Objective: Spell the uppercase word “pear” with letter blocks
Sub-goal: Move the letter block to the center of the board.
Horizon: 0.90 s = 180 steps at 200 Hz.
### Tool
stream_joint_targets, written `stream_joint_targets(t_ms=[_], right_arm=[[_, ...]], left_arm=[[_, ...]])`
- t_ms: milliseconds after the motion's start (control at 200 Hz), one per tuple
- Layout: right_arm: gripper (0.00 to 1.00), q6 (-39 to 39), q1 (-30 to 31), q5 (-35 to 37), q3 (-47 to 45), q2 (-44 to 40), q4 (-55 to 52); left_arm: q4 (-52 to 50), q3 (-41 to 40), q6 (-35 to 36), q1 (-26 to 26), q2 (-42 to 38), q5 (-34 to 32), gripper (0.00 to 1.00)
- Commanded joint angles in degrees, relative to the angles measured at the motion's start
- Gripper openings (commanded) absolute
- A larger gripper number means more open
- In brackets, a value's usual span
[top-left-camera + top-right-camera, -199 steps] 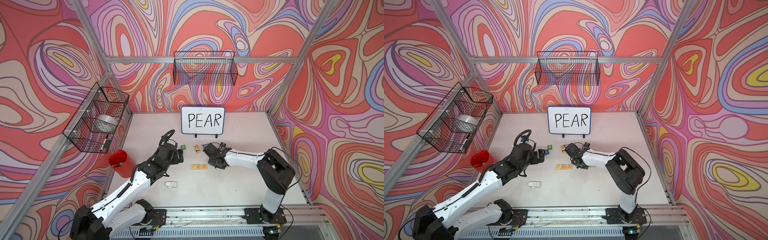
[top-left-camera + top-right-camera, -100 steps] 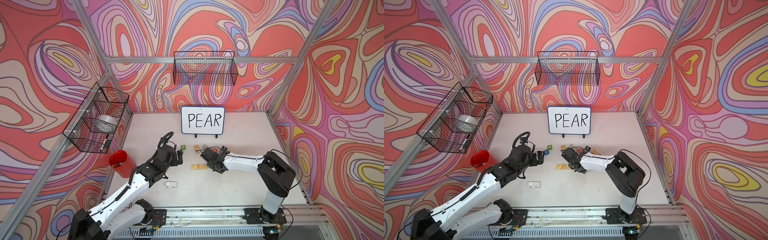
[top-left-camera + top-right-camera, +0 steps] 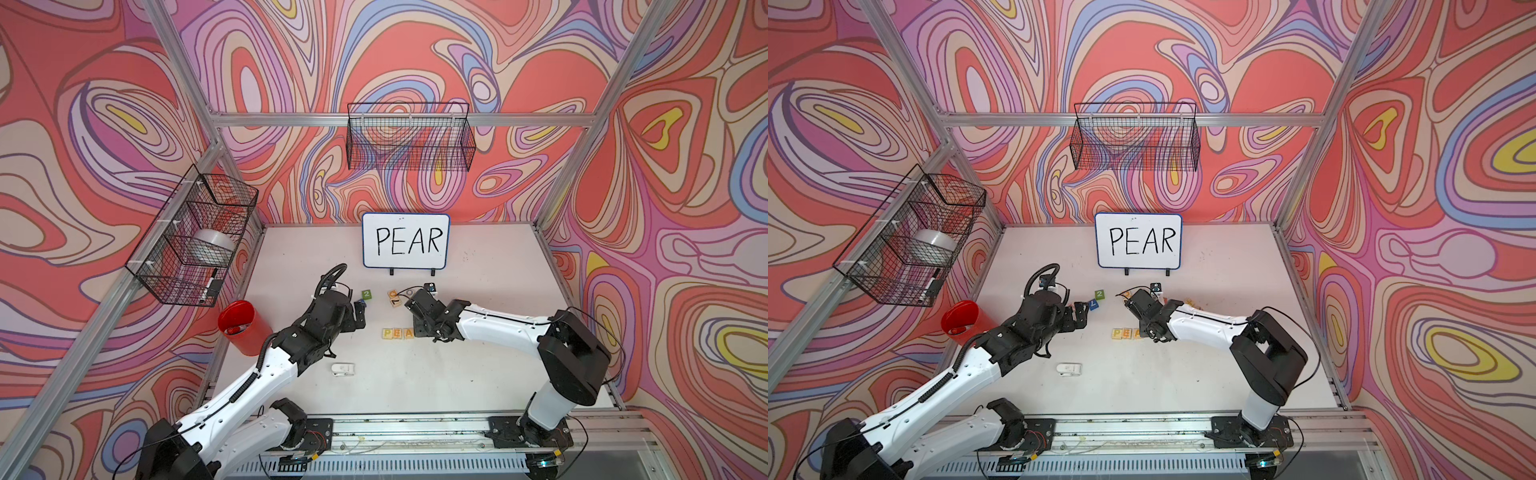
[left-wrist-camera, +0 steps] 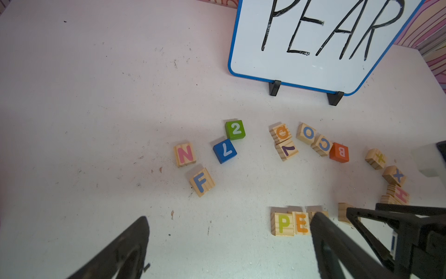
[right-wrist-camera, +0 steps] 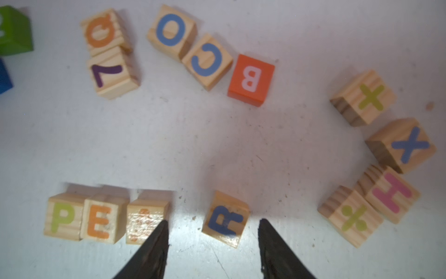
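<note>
Top views, row: the P block (image 3: pixel 387 333), E block (image 3: pixel 398 333) and A block (image 3: pixel 409 333) sit side by side, touching, mid-table (image 3: pixel 478 374), nearer than the whiteboard (image 3: pixel 405 241) that reads PEAR.
Top views, right pincer: my right pincer (image 3: pixel 423 330) hangs low just right of the A block. What lies under it is hidden from above, and so is the jaw state.
Top views, left pincer: my left pincer (image 3: pixel 360 316) hovers left of the row, apart from it, holding nothing.
Left wrist view: my left fingers stand wide apart over bare table. P and E read clearly, and the A is mostly behind one finger. A pale cube just past it is probably the R block (image 4: pixel 345 212), though its letter is not visible here.
Right wrist view, pincer: my right jaws are apart and straddle the R block. Neither tip presses on it, and one tip shows in front of the A block's corner.
Right wrist view, R block: it rests on the table right of the A, with a clear gap between them, and is twisted out of line with the row. The A's print looks worn.
Right wrist view, spares: the orange B block (image 5: pixel 251 79) and wooden O, C, X and H cubes lie farther off and to the right, clear of the row.
Step in hand: I judge three letters placed and the fourth down but not seated, so the word is not closed up.
Next move: it calls for bringing the R left until it is beside the A and squaring its blue letter. The fingertip nearest the A must not shove that block out of line.
</note>
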Motion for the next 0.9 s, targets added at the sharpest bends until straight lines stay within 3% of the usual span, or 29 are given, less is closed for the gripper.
stream_joint_targets(t_ms=[0,220,521,897], right_arm=[[0.6,-14.95,-0.83,-6.81,-0.34,-0.07,1.62],[0.6,-22.77,-5.88,-13.41,0.83,1.36,0.09],[0.59,-24.89,-7.69,-18.2,2.42,4.54,0.98],[0.58,-25.73,-7.8,-16.65,2.96,8.04,0.32]], left_arm=[[-0.54,0.53,-1.42,0.14,0.36,-0.05,1.0],[-1.56,0.73,-1.89,0.14,-0.9,-1.25,1.0],[-2.78,0.46,-3.08,0.14,-2.31,-2.48,1.0],[-3.78,0.55,-3.09,0.12,-3.03,-2.93,1.0]])
